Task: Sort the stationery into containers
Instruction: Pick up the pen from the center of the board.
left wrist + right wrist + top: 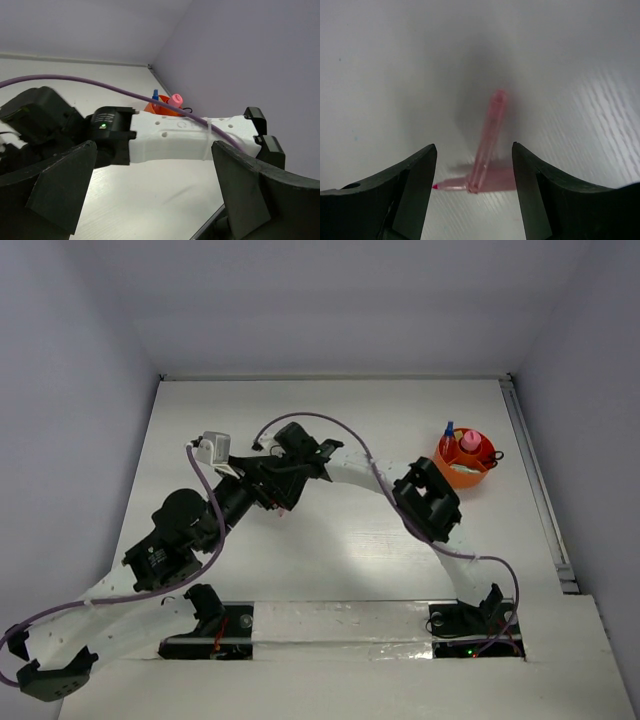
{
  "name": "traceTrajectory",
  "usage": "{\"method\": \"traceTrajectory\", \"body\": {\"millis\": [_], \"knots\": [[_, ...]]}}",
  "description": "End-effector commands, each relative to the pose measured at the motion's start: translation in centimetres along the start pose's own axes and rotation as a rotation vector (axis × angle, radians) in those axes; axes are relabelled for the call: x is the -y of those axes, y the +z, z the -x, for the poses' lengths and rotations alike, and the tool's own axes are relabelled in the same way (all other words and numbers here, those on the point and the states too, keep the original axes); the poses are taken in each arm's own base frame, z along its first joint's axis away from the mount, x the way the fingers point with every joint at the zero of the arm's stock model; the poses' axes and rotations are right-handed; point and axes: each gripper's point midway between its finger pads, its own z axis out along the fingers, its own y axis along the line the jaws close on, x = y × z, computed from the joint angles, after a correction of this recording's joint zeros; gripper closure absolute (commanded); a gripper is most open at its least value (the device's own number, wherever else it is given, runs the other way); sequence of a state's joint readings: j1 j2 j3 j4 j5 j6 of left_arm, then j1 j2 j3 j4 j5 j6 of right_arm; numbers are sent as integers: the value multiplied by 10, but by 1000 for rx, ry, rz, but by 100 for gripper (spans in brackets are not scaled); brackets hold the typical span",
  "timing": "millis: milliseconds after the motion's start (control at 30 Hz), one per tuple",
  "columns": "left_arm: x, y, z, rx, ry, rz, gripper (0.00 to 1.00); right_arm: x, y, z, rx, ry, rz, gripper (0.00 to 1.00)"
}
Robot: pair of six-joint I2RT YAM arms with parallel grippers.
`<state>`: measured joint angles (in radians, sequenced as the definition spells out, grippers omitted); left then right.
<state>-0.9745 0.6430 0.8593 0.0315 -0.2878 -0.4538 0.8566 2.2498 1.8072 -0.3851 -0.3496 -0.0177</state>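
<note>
Left wrist view: we see left gripper (155,182) spread wide, empty. Right gripper (474,150) jaws apart, flanking tilted pink marker (491,122), not touching; we note low end on table (380,75). Orange bowl (462,478) far right, holding stationery.

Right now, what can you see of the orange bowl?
The orange bowl is small, round, bright, plastic-looking. It stands upright on the white table, far right, near the wall. It is packed full: a pink-capped item in the middle, a blue item sticking up at its left rim, black scissor loops over its right edge. From the left wrist, the right arm hides its lower half.
</note>
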Motion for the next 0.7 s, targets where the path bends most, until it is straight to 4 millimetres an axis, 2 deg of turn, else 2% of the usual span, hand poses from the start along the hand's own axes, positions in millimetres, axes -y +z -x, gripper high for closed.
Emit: {"method": "traceTrajectory", "body": {"millis": [0,200,267,300,367,433,567,633,667], "knots": [[5,-4,13,25,10,-16,1,-24,9,8,-53,-96,22,32],[2,-8,9,21,15,-18,1,-17,41,-2,-128,-136,-87,31],[1,-12,12,31,18,-21,1,-7,43,-4,-140,-142,-135,32],[1,-13,12,32,21,-22,1,-9,47,-6,-144,-149,-145,34],[1,-17,14,36,25,-26,1,-3,48,-3,-134,-155,-177,48],[0,-19,16,43,29,-24,1,1,50,-3,-135,-162,-192,58],[-4,-23,19,57,34,-14,1,7,51,-6,-159,-178,-216,70],[-6,-23,17,57,35,-9,1,8,52,-7,-161,-186,-221,90],[-7,-23,16,55,37,-6,1,8,52,-3,-149,-188,-222,93]]}}
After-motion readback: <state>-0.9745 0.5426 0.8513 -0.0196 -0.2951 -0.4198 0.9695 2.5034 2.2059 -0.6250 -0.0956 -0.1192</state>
